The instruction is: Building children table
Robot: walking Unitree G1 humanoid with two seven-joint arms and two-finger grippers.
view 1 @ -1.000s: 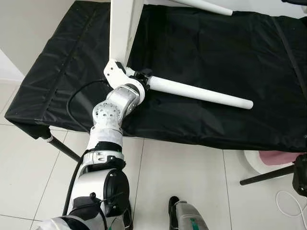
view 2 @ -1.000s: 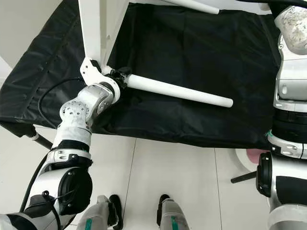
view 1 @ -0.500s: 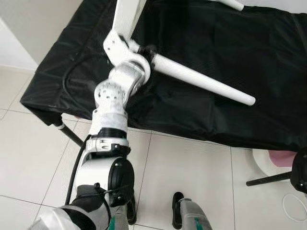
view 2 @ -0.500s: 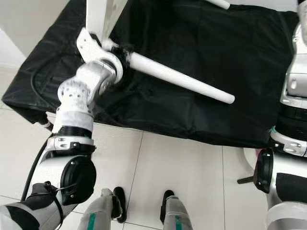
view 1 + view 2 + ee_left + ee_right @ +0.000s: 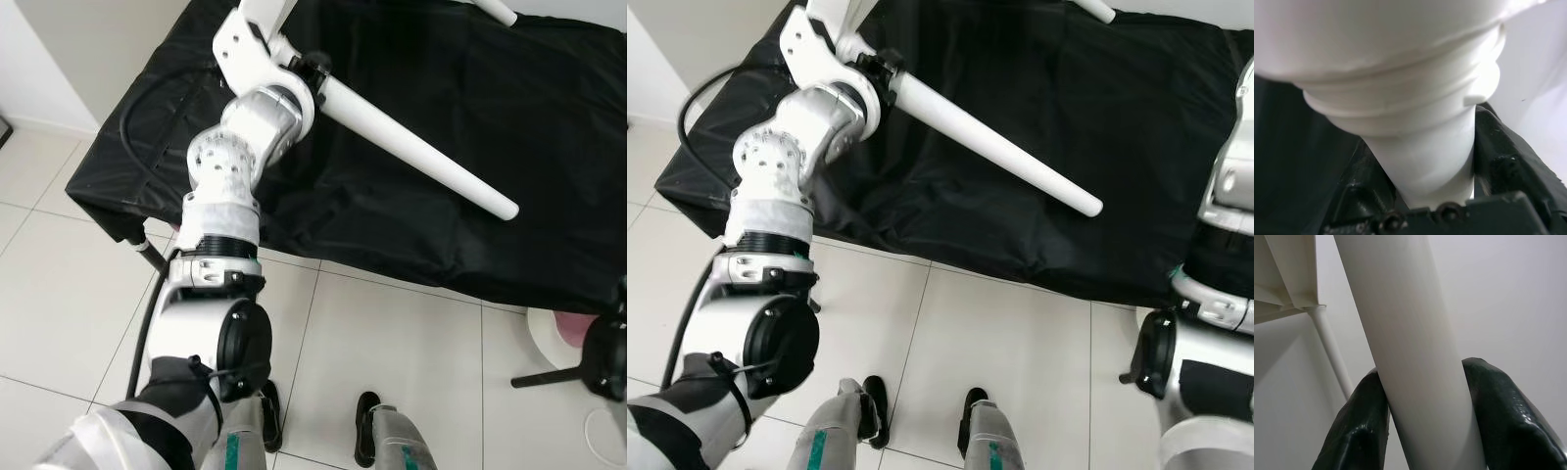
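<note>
A white table leg (image 5: 421, 147) slants over the black cover, its free end low and to the right. Its threaded base (image 5: 1400, 112) meets a corner of the white tabletop (image 5: 257, 18), which stands up at the far edge. My left gripper (image 5: 317, 70) is shut on this leg just below the thread, black fingers (image 5: 1508, 159) on either side. My right gripper (image 5: 1422, 416) is shut on another white leg (image 5: 1410, 333), with a finger (image 5: 1359, 426) pressed to each side. That leg's end (image 5: 1097, 10) shows at the top edge. The right arm (image 5: 1227, 176) rises at the right.
A black cover (image 5: 529, 108) drapes a low frame with dark legs (image 5: 149, 257). Pale floor tiles (image 5: 411, 343) lie in front, with my feet (image 5: 972, 406) on them. A white and pink stool (image 5: 551, 331) and a black stand leg (image 5: 549, 372) sit at the lower right.
The left arm has raised the leg's base and the tabletop corner up and away, so the leg slants more steeply. The camera has also shifted.
</note>
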